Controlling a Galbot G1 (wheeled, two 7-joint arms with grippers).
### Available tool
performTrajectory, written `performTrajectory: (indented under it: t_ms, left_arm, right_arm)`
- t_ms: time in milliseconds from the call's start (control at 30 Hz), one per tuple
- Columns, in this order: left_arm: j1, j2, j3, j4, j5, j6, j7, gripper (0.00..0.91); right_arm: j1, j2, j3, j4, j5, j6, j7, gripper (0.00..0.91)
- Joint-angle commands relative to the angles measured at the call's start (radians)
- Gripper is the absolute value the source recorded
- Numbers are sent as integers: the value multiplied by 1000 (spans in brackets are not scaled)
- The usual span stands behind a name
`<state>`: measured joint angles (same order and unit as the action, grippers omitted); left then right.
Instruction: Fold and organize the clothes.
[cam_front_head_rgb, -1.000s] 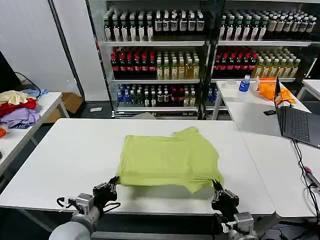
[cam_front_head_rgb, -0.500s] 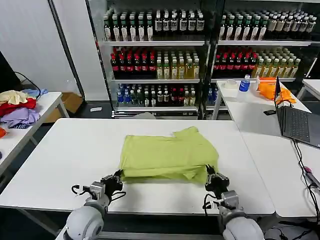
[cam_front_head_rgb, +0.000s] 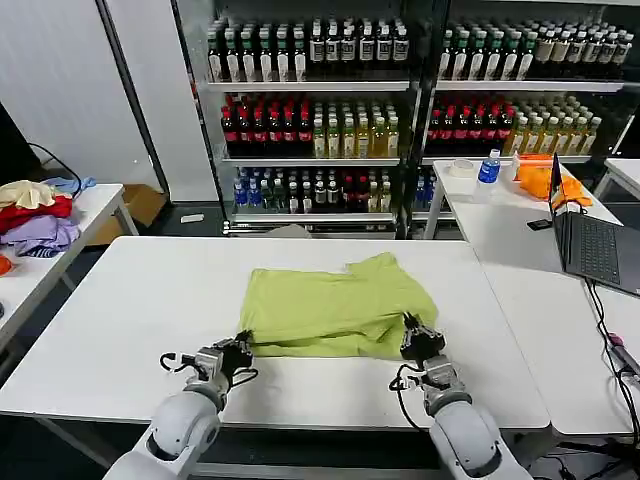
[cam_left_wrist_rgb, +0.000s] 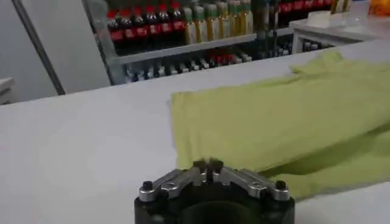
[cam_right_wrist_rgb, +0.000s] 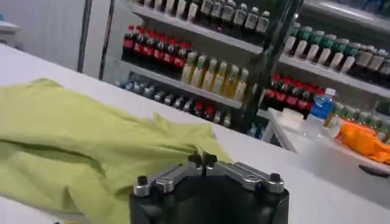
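white table, bottle-stocked shelves behind, open laptop on right table, folded garment pile on left table.

A plain lime-green T-shirt, unprinted, is shown on a white table; black grippers, left and right, are seen at its near edge; a red, lilac and cream pile is seen on the side table.

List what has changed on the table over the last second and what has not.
Both grippers moved forward, away from the robot, carrying the near edge of the green T-shirt up and over itself, so the shirt now covers less of the table front to back. The left gripper is shut on the near left corner, the right gripper on the near right corner. The shirt's far edge, the white table and the laptop stayed put.
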<state>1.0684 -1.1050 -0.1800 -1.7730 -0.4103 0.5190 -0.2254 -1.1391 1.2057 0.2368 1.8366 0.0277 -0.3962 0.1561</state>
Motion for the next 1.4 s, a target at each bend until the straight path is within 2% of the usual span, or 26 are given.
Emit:
performTrajectory:
  t_ms: [33, 467, 567, 733, 900, 1000, 1033, 1067, 1100, 1133, 1200, 1400]
  left_arm:
    - [-30, -2, 12, 37, 2, -3, -1, 907]
    - [48, 0, -58, -59, -5, -21, -11, 907]
    - [77, 2, -73, -80, -15, -21, -11, 907]
    - [117, 0, -93, -94, -44, -25, -12, 907]
    - [110, 1, -83, -75, -66, -18, -10, 907]
    - [93, -4, -72, -45, -67, -9, -10, 907]
    - [88, -5, -68, -36, -65, -4, -12, 725]
    - [83, -6, -65, -30, -63, 2, -14, 484]
    - [80, -7, -64, -23, -63, 6, -16, 101]
    - [77, -6, -62, -19, -64, 11, -19, 20]
    - [78, -4, -58, -19, -64, 10, -19, 20]
    - [90, -5, -51, -20, -44, 2, -27, 20]
  right_arm:
    - [38, -1, -13, -52, -32, -13, 0, 907]
    - [-98, 6, 76, 68, 7, 50, 19, 907]
    - [-143, 6, 109, 93, 31, 40, 24, 907]
    - [-191, 12, 164, 107, 151, -13, 51, 907]
    - [-175, 14, 169, 73, 230, -79, 73, 907]
    - [-168, 20, 149, 56, 227, -79, 78, 907]
    - [-169, 22, 144, 57, 228, -83, 78, 907]
    - [-169, 24, 139, 58, 228, -87, 79, 887]
    - [-169, 27, 134, 56, 228, -92, 83, 514]
    - [-166, 31, 130, 51, 232, -96, 89, 333]
    - [-164, 32, 127, 45, 244, -105, 95, 0]
    - [-170, 27, 118, 38, 272, -117, 104, 0]
